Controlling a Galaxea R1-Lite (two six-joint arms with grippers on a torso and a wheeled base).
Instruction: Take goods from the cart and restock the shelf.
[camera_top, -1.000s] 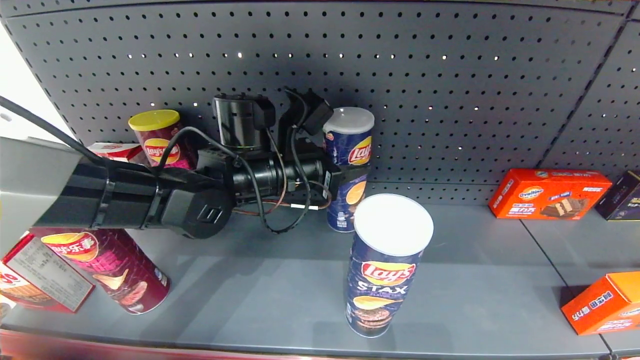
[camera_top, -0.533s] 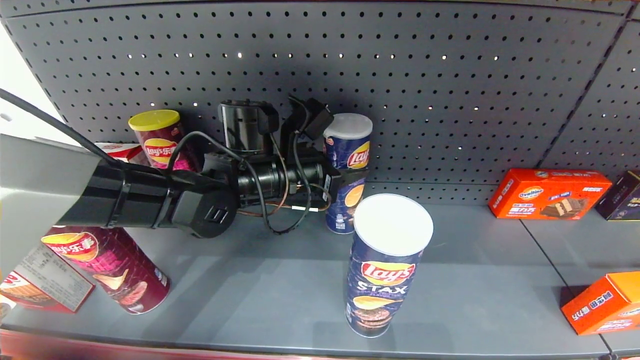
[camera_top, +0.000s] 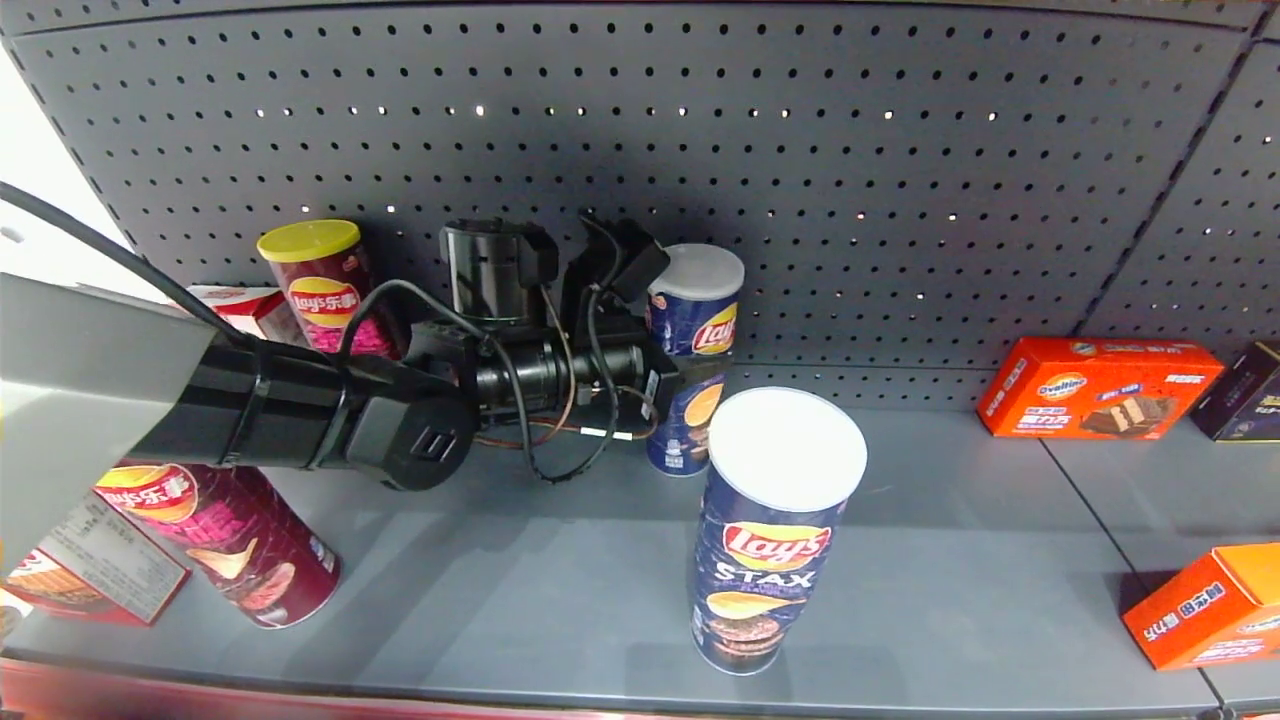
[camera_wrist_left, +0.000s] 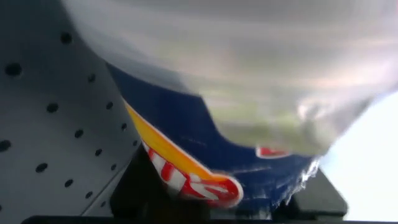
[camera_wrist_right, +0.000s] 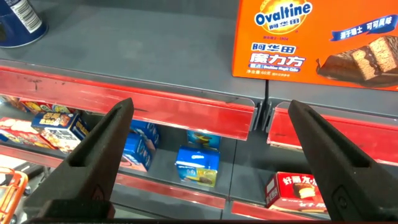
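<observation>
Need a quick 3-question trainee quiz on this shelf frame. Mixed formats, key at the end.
1. True or false: the right end effector is open.
2. The left end effector grips: A) an orange box, B) the rear blue can, C) a red carton.
3. Fill in: the back maroon can has a ____ lid.
Key: 1 true; 2 B; 3 yellow.

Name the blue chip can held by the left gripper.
The rear blue can, close to the pegboard; the left gripper clasps its middle. The front blue can stands free in front.
</observation>
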